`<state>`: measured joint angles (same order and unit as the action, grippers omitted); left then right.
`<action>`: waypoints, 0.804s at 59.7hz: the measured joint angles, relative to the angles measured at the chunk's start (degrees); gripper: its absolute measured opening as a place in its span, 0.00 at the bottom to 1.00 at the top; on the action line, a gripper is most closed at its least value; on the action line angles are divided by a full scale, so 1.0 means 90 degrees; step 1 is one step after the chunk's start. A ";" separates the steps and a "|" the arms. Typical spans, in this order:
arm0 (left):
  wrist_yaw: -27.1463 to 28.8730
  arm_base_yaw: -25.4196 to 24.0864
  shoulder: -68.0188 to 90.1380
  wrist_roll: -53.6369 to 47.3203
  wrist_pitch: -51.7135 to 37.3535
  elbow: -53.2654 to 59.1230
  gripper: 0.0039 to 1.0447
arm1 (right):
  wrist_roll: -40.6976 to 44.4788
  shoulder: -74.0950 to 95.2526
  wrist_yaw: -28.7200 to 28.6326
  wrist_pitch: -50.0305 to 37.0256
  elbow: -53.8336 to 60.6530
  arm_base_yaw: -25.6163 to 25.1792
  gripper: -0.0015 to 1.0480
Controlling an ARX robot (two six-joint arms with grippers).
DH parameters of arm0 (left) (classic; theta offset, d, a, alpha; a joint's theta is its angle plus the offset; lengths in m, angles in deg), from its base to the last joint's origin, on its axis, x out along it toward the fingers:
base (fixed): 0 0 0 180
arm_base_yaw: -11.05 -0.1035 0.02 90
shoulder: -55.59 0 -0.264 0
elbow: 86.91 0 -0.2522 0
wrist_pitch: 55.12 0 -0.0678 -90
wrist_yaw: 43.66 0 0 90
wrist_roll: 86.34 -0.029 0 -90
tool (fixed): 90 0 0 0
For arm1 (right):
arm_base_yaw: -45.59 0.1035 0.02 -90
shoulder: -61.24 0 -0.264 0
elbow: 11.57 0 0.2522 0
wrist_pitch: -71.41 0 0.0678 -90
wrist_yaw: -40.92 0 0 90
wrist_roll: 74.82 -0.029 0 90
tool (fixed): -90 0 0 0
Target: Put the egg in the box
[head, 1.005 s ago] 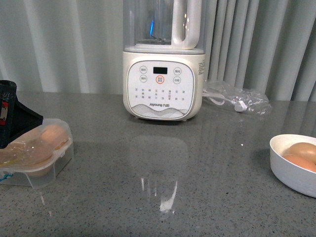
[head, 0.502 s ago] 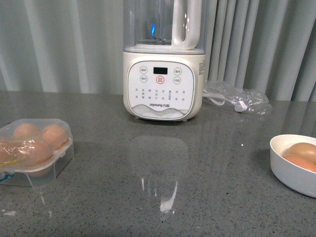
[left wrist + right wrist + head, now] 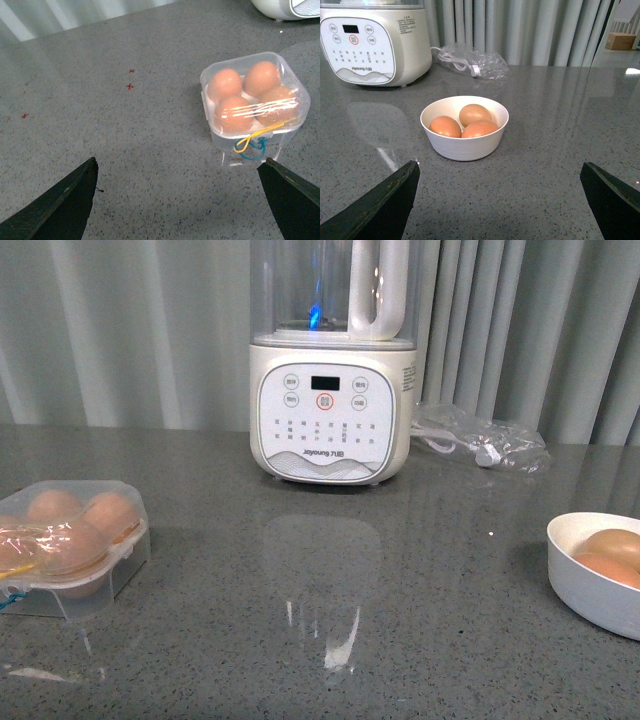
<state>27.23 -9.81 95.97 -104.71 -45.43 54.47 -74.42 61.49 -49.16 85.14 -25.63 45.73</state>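
Note:
The clear plastic box (image 3: 118, 565) sits at the left of the grey counter with several brown eggs inside; it also shows in the left wrist view (image 3: 292, 125), lid down over the eggs, with a yellow and a blue band at its front. My left gripper (image 3: 180, 167) is open and empty, apart from the box. Three brown eggs (image 3: 475, 114) lie in a round white bowl (image 3: 465, 145); the bowl also shows at the right edge of the front view (image 3: 585, 590). My right gripper (image 3: 500, 170) is open and empty, short of the bowl. Neither gripper shows in the front view.
A white blender (image 3: 330, 410) with a clear jug stands at the back middle of the counter. A clear bag with a white cable (image 3: 480, 445) lies to its right. Grey curtains hang behind.
My left gripper, which stood over the box at the left edge of the front view, has drawn back out of that view. The box and bowl have not moved.

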 joint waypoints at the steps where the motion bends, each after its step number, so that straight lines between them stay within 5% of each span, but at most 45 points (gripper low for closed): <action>1: -0.0109 -0.0051 -0.0080 0.0291 -0.0410 0.0206 0.84 | 0.0000 -0.0002 0.0000 0.0000 0.0000 0.0000 0.93; 8: -0.0085 0.0022 -0.0580 0.1377 -0.1622 0.1010 0.65 | 0.0000 0.0000 0.0000 0.0000 0.0000 0.0000 0.93; 29: 0.0974 0.1110 -0.1685 0.1974 -0.1508 0.1945 0.05 | 0.0000 -0.0002 0.0000 0.0000 0.0000 0.0000 0.93; 42: 0.1345 0.1503 -0.2164 0.2030 -0.1307 0.2208 0.03 | 0.0000 -0.0002 0.0000 0.0000 0.0000 0.0000 0.93; 48: 0.2023 0.2025 -0.2382 0.2035 -0.1163 0.2305 0.03 | 0.0000 0.0000 0.0000 0.0000 0.0000 0.0000 0.93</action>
<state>45.43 8.42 74.52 -86.39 -55.90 75.21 -74.42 61.49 -49.16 85.14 -25.63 45.73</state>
